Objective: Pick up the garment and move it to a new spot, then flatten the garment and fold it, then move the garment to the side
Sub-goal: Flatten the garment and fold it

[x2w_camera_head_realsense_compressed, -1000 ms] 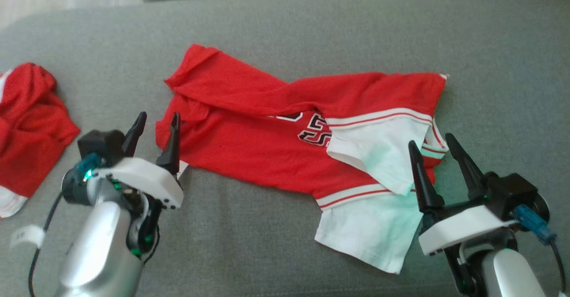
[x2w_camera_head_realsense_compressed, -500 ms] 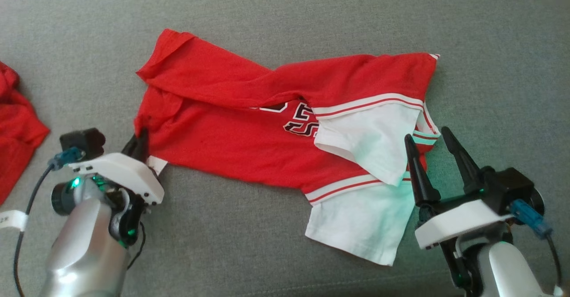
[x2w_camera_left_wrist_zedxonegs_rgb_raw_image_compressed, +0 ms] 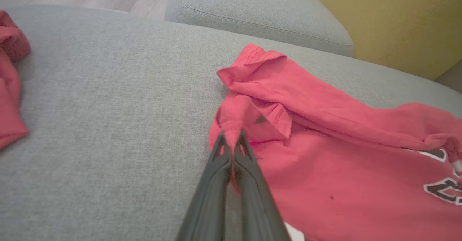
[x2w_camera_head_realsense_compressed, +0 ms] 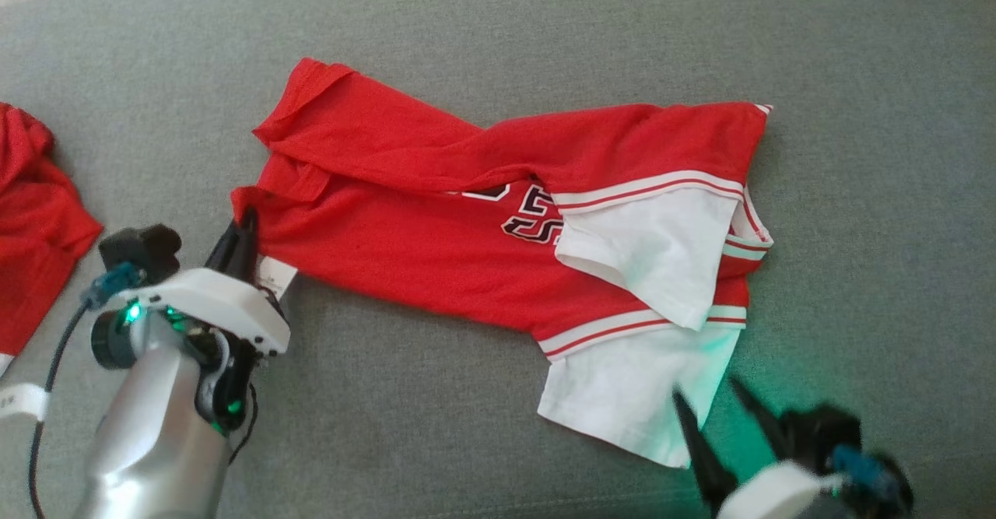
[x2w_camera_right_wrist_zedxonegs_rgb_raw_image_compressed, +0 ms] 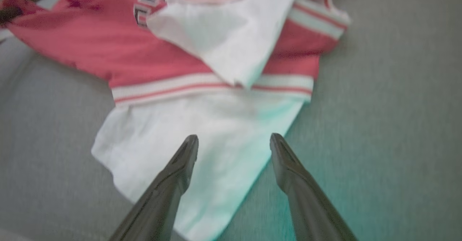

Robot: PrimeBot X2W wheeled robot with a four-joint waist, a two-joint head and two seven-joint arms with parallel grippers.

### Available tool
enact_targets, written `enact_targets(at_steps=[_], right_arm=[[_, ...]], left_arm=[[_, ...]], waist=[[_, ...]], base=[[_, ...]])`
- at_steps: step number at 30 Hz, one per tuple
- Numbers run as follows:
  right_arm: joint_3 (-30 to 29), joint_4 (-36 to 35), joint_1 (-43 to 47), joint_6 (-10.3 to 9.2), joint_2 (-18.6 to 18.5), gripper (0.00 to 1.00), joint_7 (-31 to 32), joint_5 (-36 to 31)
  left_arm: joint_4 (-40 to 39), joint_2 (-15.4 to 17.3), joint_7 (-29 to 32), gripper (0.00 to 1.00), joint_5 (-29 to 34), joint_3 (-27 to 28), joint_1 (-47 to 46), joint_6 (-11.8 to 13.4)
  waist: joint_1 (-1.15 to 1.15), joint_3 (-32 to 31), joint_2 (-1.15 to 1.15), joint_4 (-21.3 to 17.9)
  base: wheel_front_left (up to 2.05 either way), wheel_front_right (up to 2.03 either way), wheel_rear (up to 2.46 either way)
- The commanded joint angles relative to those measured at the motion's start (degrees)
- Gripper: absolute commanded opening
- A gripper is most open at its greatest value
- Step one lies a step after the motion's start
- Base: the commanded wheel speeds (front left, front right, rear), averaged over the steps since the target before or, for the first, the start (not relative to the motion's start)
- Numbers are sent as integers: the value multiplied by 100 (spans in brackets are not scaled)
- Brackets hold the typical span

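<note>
We find the jersey [x2w_camera_head_realsense_compressed: 436, 247], red knit with white sleeves, striped ribbed bands and black-and-white lettering, lying crumpled across the grey woven sofa [x2w_camera_head_realsense_compressed: 467, 21], its top edge doubled over. Our left tool [x2w_camera_head_realsense_compressed: 243, 227] is pinched tight on the jersey's red left-hand corner, just beside a white tag [x2w_camera_head_realsense_compressed: 276, 276]. Our right tool [x2w_camera_right_wrist_zedxonegs_rgb_raw_image_compressed: 234, 143] has its fingers wide apart at the lower white sleeve's edge, gripping nothing. A second red cloth [x2w_camera_head_realsense_compressed: 39, 215] lies bunched well apart at the sofa's left.
</note>
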Motion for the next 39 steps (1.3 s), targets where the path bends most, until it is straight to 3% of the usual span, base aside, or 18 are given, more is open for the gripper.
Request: enact_targets(at_steps=[1,16,17,19,23,28,39], right_arm=[[139,-235,103,43,-22,100,150,-26],[220,429,20,43,-22,100,1009,578],[248,482,-18,43,-22,93,1065,626],[327,572,-71,43,-22,0,1187,741],[382,614,-107,43,-22,0,1409,955],[148,24,-278,43,-22,0,916,931],[-522,-1312,-1345,43,-72,0,-122,600]], left_arm=[[-209,144,-81,0,36,153,-24,33],[-525,90,-65,0,0,41,23,89],[-538,93,-69,0,-1,37,15,92],[-560,96,-82,0,-5,29,5,96],[-597,111,-140,0,-35,35,66,94],[-938,181,-286,0,-42,89,298,179],[-2880,397,-31,0,-13,174,512,486]], waist=[[0,-28,0,-2],[0,114,0,158],[0,127,0,165],[0,139,0,176],[0,56,0,163],[0,-219,0,123],[0,-789,0,171]], base=[[0,0,0],[0,0,0],[0,0,0],[0,0,0],[0,0,0],[0,0,0],[0,0,0]])
